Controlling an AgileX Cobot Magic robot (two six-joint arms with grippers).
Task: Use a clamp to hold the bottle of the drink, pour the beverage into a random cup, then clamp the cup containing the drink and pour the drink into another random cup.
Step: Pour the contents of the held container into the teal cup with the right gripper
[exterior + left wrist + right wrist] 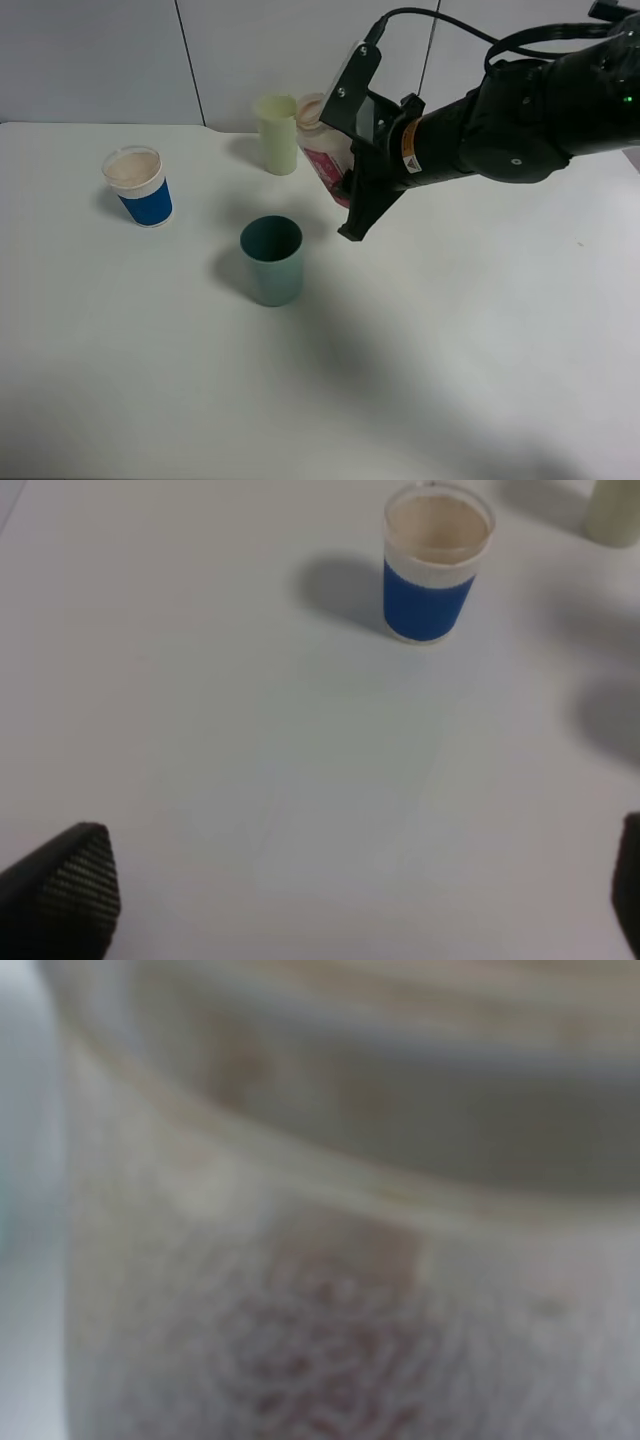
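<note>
Leaning in from the right, the right gripper (345, 172) is clenched on the bottle (322, 160). It holds the bottle tilted, neck towards the left, at the back of the table (480, 330). In the right wrist view the bottle (330, 1290) fills everything, blurred, so I cannot see how deep the grip sits. The left gripper (345, 900) hangs wide apart with nothing in it, looking down at the blue cup (432, 565).

What worries me is the neck. It is just beside the yellow cup (277, 135), while the teal cup (272, 260) stands apart, nearer the front. Tipping further here would likely send the pour into the wrong cup or onto the table. A sideways swing could also knock the yellow cup over. On the way across, the gripper's low finger could clip the teal cup's rim and topple it. That wide neck may let everything rush out at once, so a fast tilt could overshoot. The blue cup (140, 187) sits well clear to the left.
</note>
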